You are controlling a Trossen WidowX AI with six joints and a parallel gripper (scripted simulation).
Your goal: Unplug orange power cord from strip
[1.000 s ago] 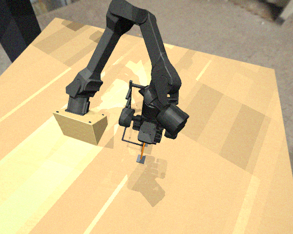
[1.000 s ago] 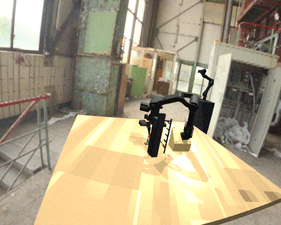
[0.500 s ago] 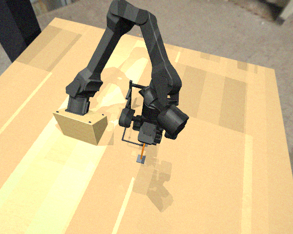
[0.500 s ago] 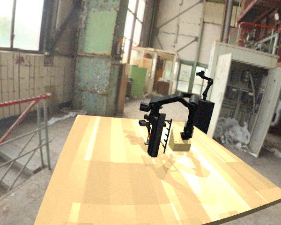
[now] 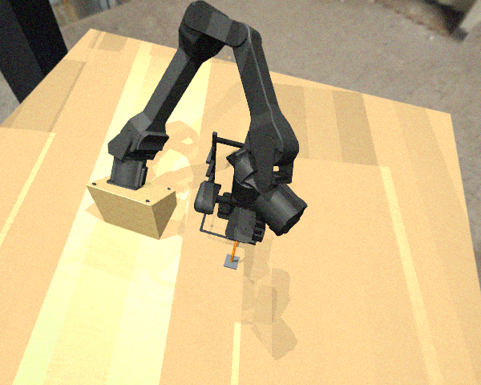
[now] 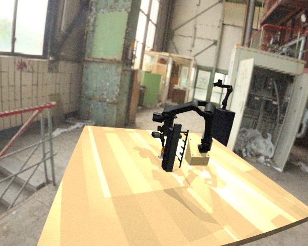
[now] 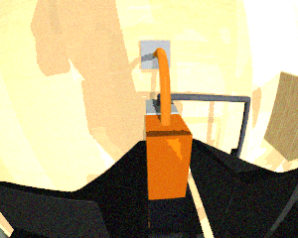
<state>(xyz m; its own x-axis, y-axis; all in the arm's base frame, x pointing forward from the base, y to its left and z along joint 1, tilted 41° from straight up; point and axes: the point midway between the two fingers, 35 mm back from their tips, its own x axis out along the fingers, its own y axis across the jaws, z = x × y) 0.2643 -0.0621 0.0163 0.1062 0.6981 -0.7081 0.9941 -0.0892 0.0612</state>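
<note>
The gripper (image 7: 167, 178) was clamped narrowly on the orange plug (image 7: 167, 155), held at the wrist view's centre. From the plug's top, the orange cord (image 7: 164, 82) arched toward 12 o'clock to a small grey square (image 7: 155, 55) lying on the tabletop (image 5: 357, 269), beyond the thin dark frame (image 7: 216, 98).

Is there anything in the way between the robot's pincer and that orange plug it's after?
No, nothing visible stands between them. In the wrist view the pincer is shut on the orange plug itself, its dark fingers flanking it. The orange cord curves on to a small grey plate on the table.
</note>
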